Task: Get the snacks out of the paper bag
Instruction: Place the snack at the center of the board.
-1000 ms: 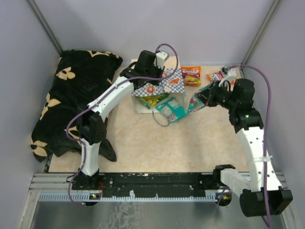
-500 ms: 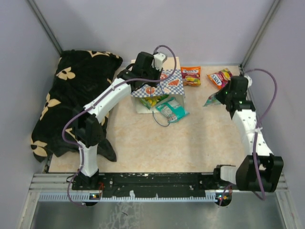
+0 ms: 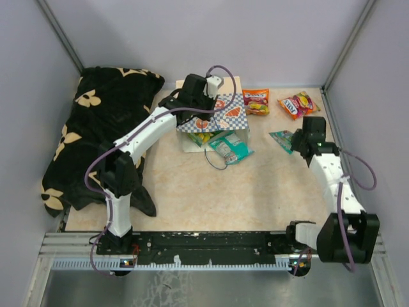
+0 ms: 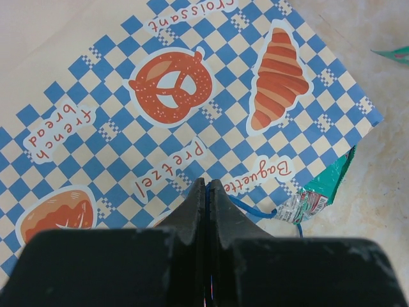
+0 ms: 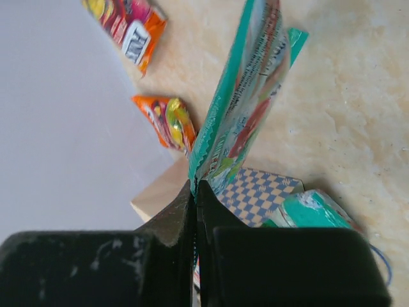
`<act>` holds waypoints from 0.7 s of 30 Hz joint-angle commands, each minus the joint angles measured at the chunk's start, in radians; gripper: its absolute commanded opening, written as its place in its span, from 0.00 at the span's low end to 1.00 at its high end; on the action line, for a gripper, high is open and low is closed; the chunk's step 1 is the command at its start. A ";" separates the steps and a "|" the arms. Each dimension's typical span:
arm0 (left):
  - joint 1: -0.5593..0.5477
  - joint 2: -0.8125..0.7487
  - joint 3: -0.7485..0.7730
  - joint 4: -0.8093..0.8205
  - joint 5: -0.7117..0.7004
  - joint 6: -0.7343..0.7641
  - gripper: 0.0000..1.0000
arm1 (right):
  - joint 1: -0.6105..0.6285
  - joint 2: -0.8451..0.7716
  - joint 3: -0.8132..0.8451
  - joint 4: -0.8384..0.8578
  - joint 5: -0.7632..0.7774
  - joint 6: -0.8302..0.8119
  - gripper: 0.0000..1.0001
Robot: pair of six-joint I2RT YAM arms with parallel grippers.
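Note:
The paper bag (image 3: 217, 116) lies on its side, mouth toward me; it shows in the left wrist view (image 4: 192, 109) too. My left gripper (image 3: 199, 97) is shut on its blue cord handle (image 4: 252, 208). A teal packet (image 3: 230, 147) and a green-yellow packet (image 3: 206, 135) stick out of the mouth. My right gripper (image 3: 299, 139) is shut on the edge of another teal packet (image 5: 246, 109), which lies low over the table (image 3: 281, 138). An orange packet (image 3: 256, 101) and a red packet (image 3: 296, 104) lie at the back right.
A black flower-patterned cloth (image 3: 96, 134) covers the left side of the table. Grey walls close in the back and the right side (image 3: 377, 128). The blue cord loop (image 3: 216, 163) trails in front of the bag.
My right arm has carried the teal packet away from the bag to the right and lowered it toward the table. The left gripper and the bag have hardly moved.

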 commanded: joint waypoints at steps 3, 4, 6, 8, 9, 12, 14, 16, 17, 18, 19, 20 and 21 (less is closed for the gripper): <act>0.007 -0.047 -0.036 -0.005 -0.016 -0.010 0.00 | -0.076 0.253 0.174 -0.014 0.035 0.352 0.00; 0.007 -0.049 -0.039 -0.008 -0.019 -0.009 0.00 | -0.095 0.289 0.169 0.021 0.012 0.355 0.01; 0.007 -0.052 -0.045 -0.010 -0.020 -0.011 0.00 | -0.126 0.348 0.162 0.061 0.014 0.351 0.03; 0.007 -0.058 -0.057 -0.006 -0.023 -0.008 0.00 | -0.155 0.389 0.163 0.082 0.036 0.332 0.03; 0.007 -0.058 -0.060 -0.006 -0.029 -0.006 0.00 | -0.171 0.403 0.164 0.087 0.047 0.320 0.04; 0.007 -0.047 -0.052 -0.011 -0.036 -0.001 0.00 | -0.209 0.424 0.163 0.123 0.102 0.266 0.53; 0.007 -0.038 -0.043 -0.013 -0.034 -0.003 0.00 | -0.221 0.422 0.176 0.140 0.166 0.206 0.96; 0.007 -0.030 -0.036 -0.016 -0.029 -0.007 0.00 | -0.221 0.387 0.186 0.198 0.248 0.046 0.99; 0.007 -0.031 -0.034 -0.019 -0.027 -0.008 0.00 | -0.221 0.360 0.189 0.233 0.284 -0.063 0.99; 0.007 -0.034 -0.038 -0.021 -0.029 -0.008 0.00 | -0.221 0.324 0.192 0.285 0.301 -0.203 0.99; 0.007 -0.039 -0.045 -0.023 -0.032 -0.008 0.00 | -0.221 0.288 0.192 0.354 0.293 -0.398 0.99; 0.007 -0.046 -0.055 -0.021 -0.040 -0.011 0.00 | -0.221 0.254 0.197 0.401 0.260 -0.594 0.99; 0.007 -0.057 -0.072 -0.019 -0.047 -0.013 0.00 | -0.221 0.223 0.214 0.404 0.202 -0.768 0.99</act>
